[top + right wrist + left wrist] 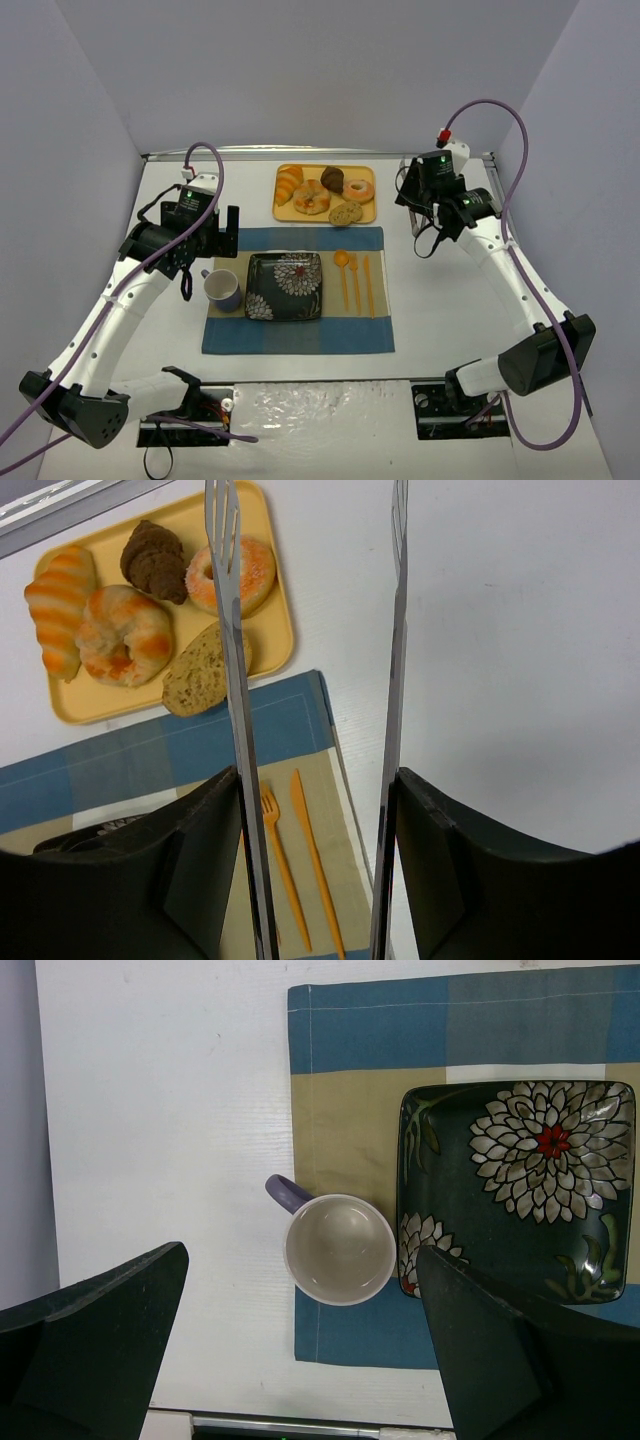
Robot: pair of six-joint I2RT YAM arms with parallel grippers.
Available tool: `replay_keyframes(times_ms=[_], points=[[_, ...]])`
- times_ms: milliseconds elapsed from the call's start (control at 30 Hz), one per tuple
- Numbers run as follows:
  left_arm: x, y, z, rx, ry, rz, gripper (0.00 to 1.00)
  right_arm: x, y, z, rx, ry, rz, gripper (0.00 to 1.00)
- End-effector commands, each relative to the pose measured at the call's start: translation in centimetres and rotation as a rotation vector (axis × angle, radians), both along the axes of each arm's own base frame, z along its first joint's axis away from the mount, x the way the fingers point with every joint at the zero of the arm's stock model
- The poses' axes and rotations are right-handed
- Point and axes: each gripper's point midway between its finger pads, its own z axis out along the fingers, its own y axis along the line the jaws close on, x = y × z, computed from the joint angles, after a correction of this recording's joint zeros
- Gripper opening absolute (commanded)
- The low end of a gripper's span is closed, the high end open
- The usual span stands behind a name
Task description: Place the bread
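On the yellow tray (284,213) at the far side of the table, your breads lie close together, all resting on its surface: a striped croissant (288,183), a glazed ring (311,198), a dark chocolate piece (332,179), a sugared doughnut (358,189) and a flat seeded slice (345,212). Your right gripper (318,780) hovers just right of the tray, its fingers pressed against the outsides of a pair of metal tongs (232,630), whose arms stand spread with nothing between them. Nearer you, the flowered plate (285,288) sits on the blue-and-tan placemat (300,338), with a cup (222,288) at its left and orange cutlery (355,280) at its right. Your left gripper (300,1260) hangs above the cup, jaws wide apart, holding nothing.
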Motion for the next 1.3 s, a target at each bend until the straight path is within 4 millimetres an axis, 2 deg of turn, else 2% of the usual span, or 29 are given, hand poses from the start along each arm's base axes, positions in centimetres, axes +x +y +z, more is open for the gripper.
replay_keyframes(times_ms=[0,167,367,467,533,600,633,700,833,1000,1267], points=[[0.6,0.1,2.4,-0.039,-0.088,0.025,0.97,0.5,1.6,3.6,0.036,-0.085,0.05,0.55],[0.7,0.1,2.4,-0.037,-0.087,0.028,0.97,1.9,4.4,2.7,0.048,-0.05,0.128,0.55],[0.7,0.2,2.5,-0.032,-0.088,0.037,0.97,4.3,9.6,2.3,0.093,-0.022,0.262,0.55],[0.8,0.0,2.5,-0.044,-0.087,0.038,0.97,6.2,12.2,1.1,0.105,0.005,0.313,0.54],[0.8,0.0,2.5,-0.047,-0.086,0.039,0.97,7.0,13.2,0.9,0.11,0.005,0.328,0.54],[0.8,0.0,2.6,-0.047,-0.087,0.04,0.97,8.7,14.2,1.8,0.121,-0.023,0.333,0.54],[0.7,0.0,2.6,-0.046,-0.086,0.039,0.97,9.0,14.4,1.1,0.117,-0.012,0.334,0.54],[0.7,0.1,2.9,-0.043,-0.089,0.039,0.97,10.7,14.8,1.6,0.11,-0.036,0.33,0.55],[0.4,0.2,3.1,-0.046,-0.091,0.036,0.97,13.1,15.5,0.6,0.108,-0.039,0.339,0.55],[0.1,0.5,3.1,-0.037,-0.087,0.037,0.97,15.6,16.2,-3.1,0.084,0.001,0.342,0.55],[-0.1,0.7,3.3,-0.025,-0.087,0.037,0.97,16.5,15.9,-7.3,0.065,0.07,0.328,0.55]])
